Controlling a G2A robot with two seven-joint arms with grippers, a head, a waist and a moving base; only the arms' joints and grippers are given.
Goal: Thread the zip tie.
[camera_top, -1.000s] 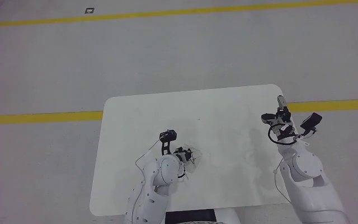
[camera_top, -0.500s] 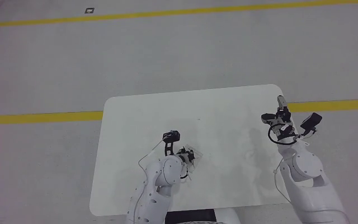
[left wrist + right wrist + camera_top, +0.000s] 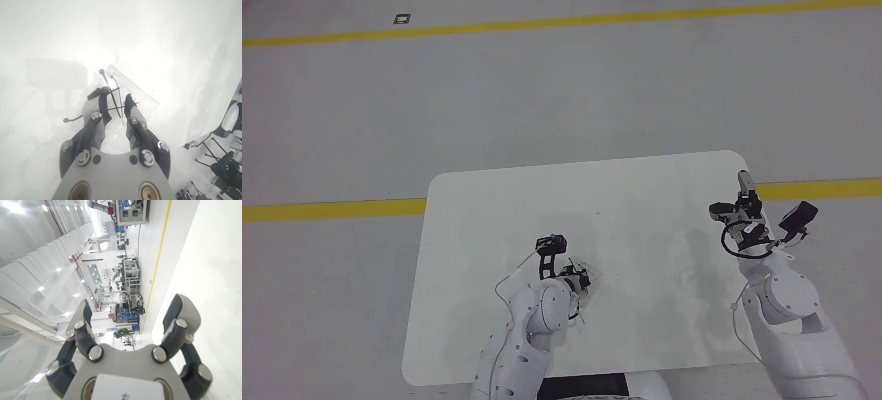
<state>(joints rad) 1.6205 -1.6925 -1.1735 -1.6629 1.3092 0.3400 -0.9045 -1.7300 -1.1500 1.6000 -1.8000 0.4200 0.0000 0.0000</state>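
Several black zip ties (image 3: 115, 106) lie crossed in a shallow clear tray (image 3: 140, 94) on the white table (image 3: 642, 200). My left gripper (image 3: 114, 96) hangs over the tray, open, one finger on each side of the crossed ties. Black wraps cover its fingertips (image 3: 103, 94). One tie's head (image 3: 65, 120) sticks out past the tray's rim. In the top view the left gripper (image 3: 580, 278) is at the table's near middle. My right gripper (image 3: 742, 195) is held up at the table's right edge, open with nothing in it, and faces the room (image 3: 130, 300).
The table's far and right parts are bare white surface. More black zip ties (image 3: 209, 151) show below the table's edge beside the robot's base. A yellow floor line (image 3: 332, 209) runs behind the table.
The left arm has shifted slightly to the right over the tray. The right arm has not moved.
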